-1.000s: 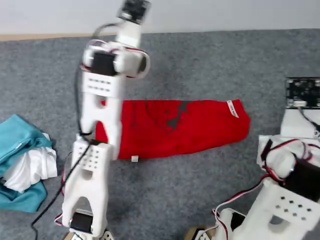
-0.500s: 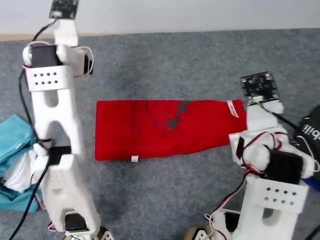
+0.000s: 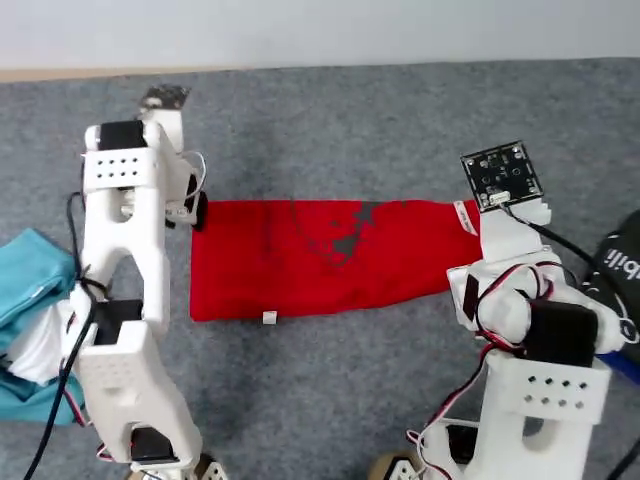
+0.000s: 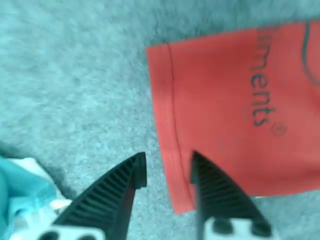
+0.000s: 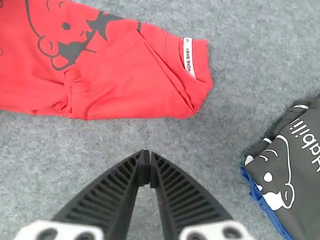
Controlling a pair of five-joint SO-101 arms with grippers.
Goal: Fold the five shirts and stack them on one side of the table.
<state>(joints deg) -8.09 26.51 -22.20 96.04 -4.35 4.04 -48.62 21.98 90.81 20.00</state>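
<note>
A red shirt, folded into a long strip, lies across the middle of the grey table. My left gripper is open at the strip's left end, and the hem of the red shirt runs between its two fingers. My right gripper is shut with nothing in it. It hangs over bare carpet just in front of the collar end of the red shirt, where a white label shows. In the high view each arm stands at one end of the strip.
A crumpled pile of teal and white shirts lies at the left edge. A dark grey printed shirt over a blue one lies at the right edge. Grey carpet is bare in front of and behind the red shirt.
The left arm swung off the red shirt to the far left, then came back to its left end. The right arm moved in from the right edge to the collar end.
</note>
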